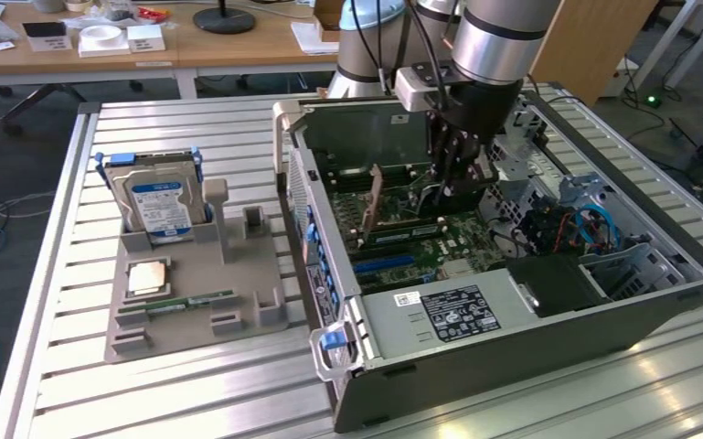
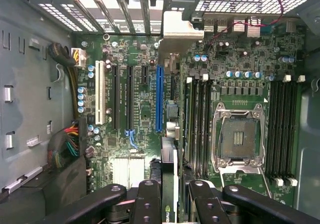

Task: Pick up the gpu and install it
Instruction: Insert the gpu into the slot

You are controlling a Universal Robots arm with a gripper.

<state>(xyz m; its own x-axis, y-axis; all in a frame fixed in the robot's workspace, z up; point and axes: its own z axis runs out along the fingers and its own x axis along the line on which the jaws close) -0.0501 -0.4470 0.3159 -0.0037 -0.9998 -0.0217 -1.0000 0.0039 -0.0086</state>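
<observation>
The gpu (image 2: 169,169) is seen edge-on between my fingers (image 2: 148,196), with its silver end bracket (image 2: 181,28) towards the case's rear slot openings. My gripper (image 2: 172,196) is shut on it. The card hangs just beside the long blue slot (image 2: 159,98) of the motherboard (image 2: 142,116); whether it touches the board I cannot tell. In the exterior view my gripper (image 1: 455,187) reaches down into the open computer case (image 1: 473,311), and the gpu (image 1: 390,194) stands upright below it, running towards the exterior view's left.
A grey holder (image 1: 193,293) on the exterior view's left carries a silver hard drive (image 1: 156,206), a processor chip (image 1: 150,276) and a memory stick (image 1: 193,300). Inside the case lie an open processor socket (image 2: 239,136), memory slots (image 2: 197,129) and cable bundles (image 2: 67,144).
</observation>
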